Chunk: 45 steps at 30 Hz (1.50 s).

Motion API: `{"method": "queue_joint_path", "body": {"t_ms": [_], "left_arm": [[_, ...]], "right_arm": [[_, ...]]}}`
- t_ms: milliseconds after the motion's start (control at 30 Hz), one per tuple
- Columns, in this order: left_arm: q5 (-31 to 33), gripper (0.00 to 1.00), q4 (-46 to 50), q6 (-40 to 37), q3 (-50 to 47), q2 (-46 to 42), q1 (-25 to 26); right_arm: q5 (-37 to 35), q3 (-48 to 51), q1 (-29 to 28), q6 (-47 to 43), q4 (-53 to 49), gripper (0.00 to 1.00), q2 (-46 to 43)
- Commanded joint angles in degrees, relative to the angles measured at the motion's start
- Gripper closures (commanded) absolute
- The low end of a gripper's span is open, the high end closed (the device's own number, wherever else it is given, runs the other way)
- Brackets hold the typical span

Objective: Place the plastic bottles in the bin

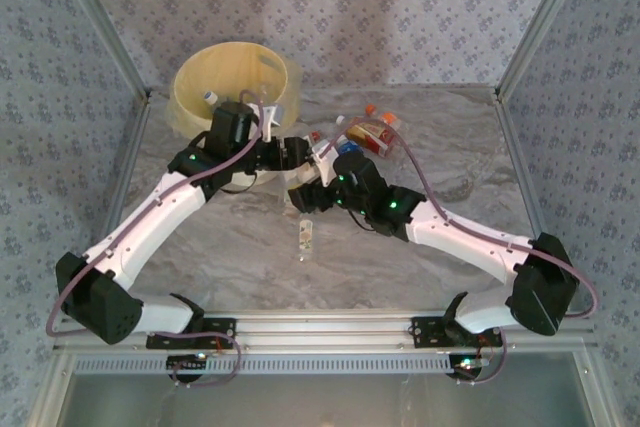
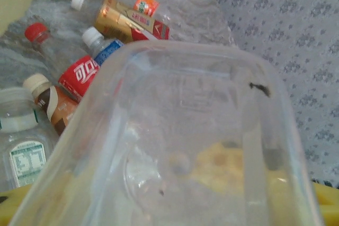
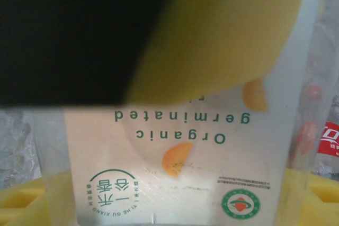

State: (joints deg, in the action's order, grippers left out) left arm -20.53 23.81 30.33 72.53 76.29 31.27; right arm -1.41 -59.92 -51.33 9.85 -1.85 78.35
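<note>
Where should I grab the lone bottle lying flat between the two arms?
Around the mid-body of the lone bottle, coming straight down from above. It lies on its side, lengthwise near-to-far, with bare table on both sides, so a left-to-right pinch should span it.

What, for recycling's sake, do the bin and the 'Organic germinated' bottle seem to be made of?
The bin: probably plastic, going by its smooth, matte cream-yellow moulded wall. The labelled bottle: clear glossy plastic, judging by its see-through edges; the label looks like printed film or paper, hard to tell which.
</note>
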Motion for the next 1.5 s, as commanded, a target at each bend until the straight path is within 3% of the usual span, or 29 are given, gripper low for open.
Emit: {"method": "queue_joint_path", "body": {"t_ms": [0, 267, 433, 533, 600, 733, 867, 1100, 1367, 1467], "left_arm": [[0.4, 0.43, -3.1, 0.0, -0.7, -0.5, 0.5], [2.4, 0.54, -5.0, 0.3, -1.2, -2.0, 0.4], [3.5, 0.54, -4.8, 0.1, 0.1, -2.4, 0.3], [3.4, 0.55, -3.9, -0.7, 2.3, -2.1, 0.3], [3.7, 0.55, -3.5, -1.4, 3.7, -2.3, 0.4], [5.6, 0.55, -2.1, -3.6, 7.4, -2.4, 0.3], [8.1, 0.55, -1.6, -5.6, 11.2, -2.6, 0.3], [19.4, 0.55, 1.0, -13.2, 18.8, -2.2, 0.4], [38.3, 0.54, 0.9, -23.2, 26.6, 0.3, -0.1], [41.8, 0.54, 0.7, -26.6, 28.7, 2.2, -2.5]], "right_arm": [[2.5, -3.0, -0.5, 0.1, 2.4, 0.38, 0.1], [6.6, -3.1, -0.5, -0.4, -0.4, 0.25, -1.9], [7.3, -0.5, 0.3, -2.5, -0.6, 0.03, -7.4], [6.8, 1.6, 1.7, -2.3, 0.6, 0.0, -12.1], [4.3, 3.4, 2.4, -2.1, 2.4, 0.0, -15.6], [-10.6, 9.0, 4.6, 1.1, 8.0, 0.0, -22.3], [-19.0, 15.5, 8.1, 5.3, 13.1, 0.0, -28.0], [-29.3, 18.2, 13.8, 14.8, 5.7, 0.0, -31.4], [-27.0, 19.4, 17.7, 20.5, 2.8, 0.0, -31.3], [-25.9, 19.2, 18.4, 21.2, 2.3, 0.0, -30.8]]}}
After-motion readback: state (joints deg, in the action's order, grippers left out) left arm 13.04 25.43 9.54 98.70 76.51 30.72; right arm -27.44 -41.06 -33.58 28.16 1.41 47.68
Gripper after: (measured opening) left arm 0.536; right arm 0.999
